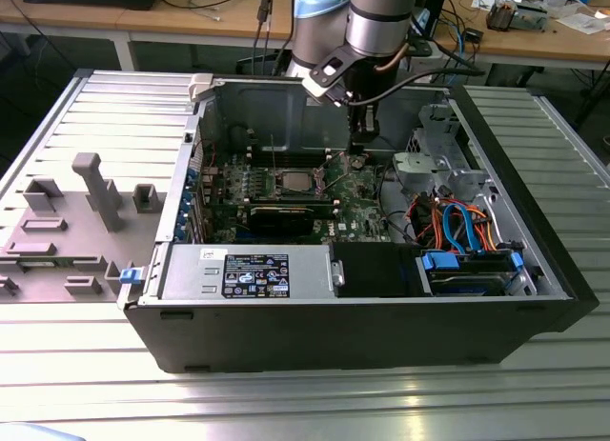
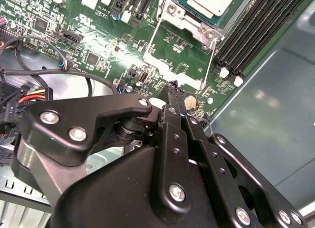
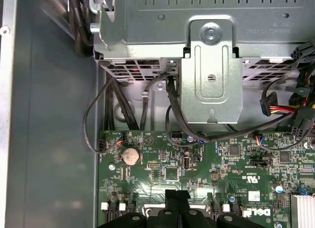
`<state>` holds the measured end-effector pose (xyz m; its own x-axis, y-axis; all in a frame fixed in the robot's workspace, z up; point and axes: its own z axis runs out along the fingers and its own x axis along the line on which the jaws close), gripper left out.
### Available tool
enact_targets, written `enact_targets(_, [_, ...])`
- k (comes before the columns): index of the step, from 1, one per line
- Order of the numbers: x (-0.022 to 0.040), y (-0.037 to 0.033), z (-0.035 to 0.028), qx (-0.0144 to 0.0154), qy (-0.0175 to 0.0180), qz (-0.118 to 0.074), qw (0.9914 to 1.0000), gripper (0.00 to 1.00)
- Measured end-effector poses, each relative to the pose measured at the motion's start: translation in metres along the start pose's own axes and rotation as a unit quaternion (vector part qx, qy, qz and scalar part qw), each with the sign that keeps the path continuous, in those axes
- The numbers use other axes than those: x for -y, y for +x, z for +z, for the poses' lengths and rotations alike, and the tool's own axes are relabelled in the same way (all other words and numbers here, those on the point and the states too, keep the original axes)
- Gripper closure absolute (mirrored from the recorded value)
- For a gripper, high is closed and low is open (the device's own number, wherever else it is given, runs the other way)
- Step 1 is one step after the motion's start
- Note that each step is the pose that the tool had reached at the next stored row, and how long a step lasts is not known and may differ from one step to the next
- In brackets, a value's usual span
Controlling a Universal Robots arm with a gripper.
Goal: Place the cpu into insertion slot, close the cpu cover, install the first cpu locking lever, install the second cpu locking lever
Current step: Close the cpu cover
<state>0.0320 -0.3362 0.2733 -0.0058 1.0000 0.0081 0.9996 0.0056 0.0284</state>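
Inside the open computer case [image 1: 334, 327], the cpu [image 1: 296, 181] lies in the insertion slot [image 1: 280, 182] on the green motherboard [image 1: 367, 189]. In the second wrist view the cpu cover [image 2: 189, 22] stands open beside the chip, its thin side arms reaching toward the gripper. The gripper [image 2: 172, 90] hangs just beside the socket, near a coin battery [image 3: 130, 155], its fingers pressed together with nothing visible between them.
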Motion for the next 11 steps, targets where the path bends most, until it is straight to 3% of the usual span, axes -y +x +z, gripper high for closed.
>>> enact_targets(11, [-0.0015,0.0,0.0006,0.0002,0.0,0.0,1.0,0.89])
